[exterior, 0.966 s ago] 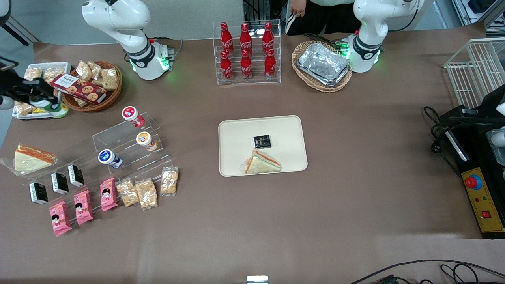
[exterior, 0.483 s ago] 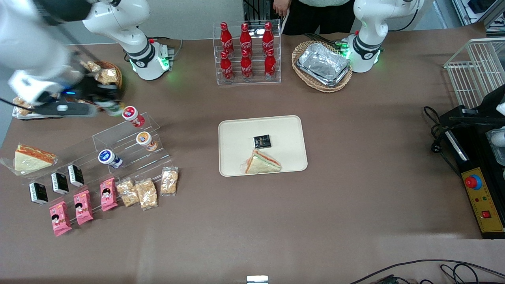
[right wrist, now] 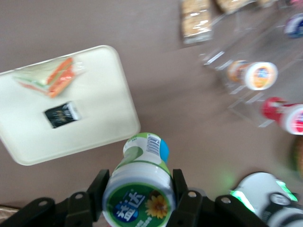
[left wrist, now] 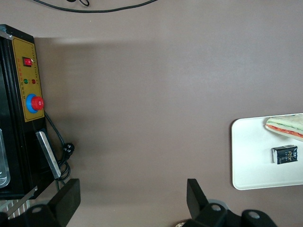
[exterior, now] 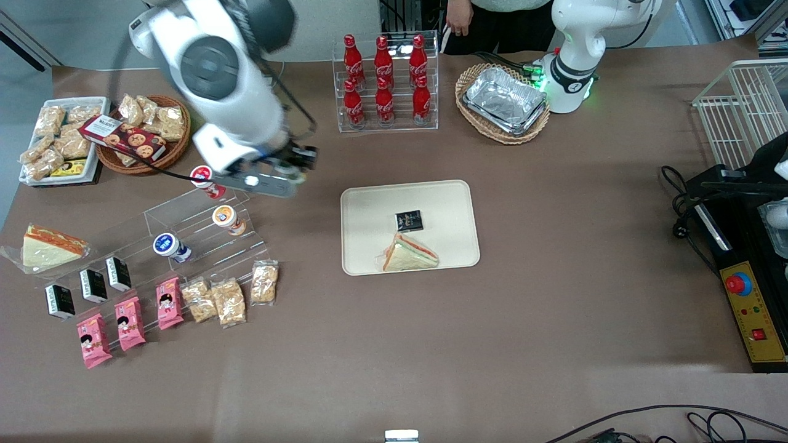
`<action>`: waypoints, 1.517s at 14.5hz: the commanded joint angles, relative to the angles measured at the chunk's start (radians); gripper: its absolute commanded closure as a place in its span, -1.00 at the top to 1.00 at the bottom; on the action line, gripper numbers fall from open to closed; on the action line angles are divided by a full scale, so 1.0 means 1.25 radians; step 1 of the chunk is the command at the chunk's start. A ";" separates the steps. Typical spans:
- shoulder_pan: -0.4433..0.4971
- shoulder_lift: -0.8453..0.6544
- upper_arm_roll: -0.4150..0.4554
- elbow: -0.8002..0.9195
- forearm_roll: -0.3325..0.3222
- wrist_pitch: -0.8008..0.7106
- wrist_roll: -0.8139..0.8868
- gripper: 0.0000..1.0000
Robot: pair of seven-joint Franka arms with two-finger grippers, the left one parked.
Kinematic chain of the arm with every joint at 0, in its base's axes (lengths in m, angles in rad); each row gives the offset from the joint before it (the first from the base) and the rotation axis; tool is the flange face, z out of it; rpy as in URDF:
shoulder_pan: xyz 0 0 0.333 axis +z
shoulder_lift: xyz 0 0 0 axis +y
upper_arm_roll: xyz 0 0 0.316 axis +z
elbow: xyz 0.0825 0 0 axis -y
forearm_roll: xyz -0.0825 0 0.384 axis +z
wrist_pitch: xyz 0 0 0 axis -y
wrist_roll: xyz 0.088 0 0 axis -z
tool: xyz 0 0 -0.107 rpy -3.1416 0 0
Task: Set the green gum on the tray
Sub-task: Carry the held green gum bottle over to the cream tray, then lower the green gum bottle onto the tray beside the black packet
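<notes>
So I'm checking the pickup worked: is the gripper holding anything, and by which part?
Yes. The gripper is shut on the green gum, clamping the sides of its body near the lid, above bare table just short of the tray.

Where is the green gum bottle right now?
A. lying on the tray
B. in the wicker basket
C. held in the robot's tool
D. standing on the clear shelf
C: in the right wrist view the green gum sits clamped between the fingers of the tool, above the brown table beside the tray, not yet on it.
</notes>
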 commanded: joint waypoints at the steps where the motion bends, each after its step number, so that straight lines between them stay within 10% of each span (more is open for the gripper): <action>1: 0.054 0.082 -0.012 0.009 0.029 0.114 0.044 -1.00; 10: 0.120 0.138 -0.010 -0.243 0.046 0.481 0.052 -1.00; 14: 0.120 0.138 -0.011 -0.358 0.174 0.597 0.000 -1.00; 22: 0.110 0.149 -0.011 -0.442 0.240 0.668 -0.092 -1.00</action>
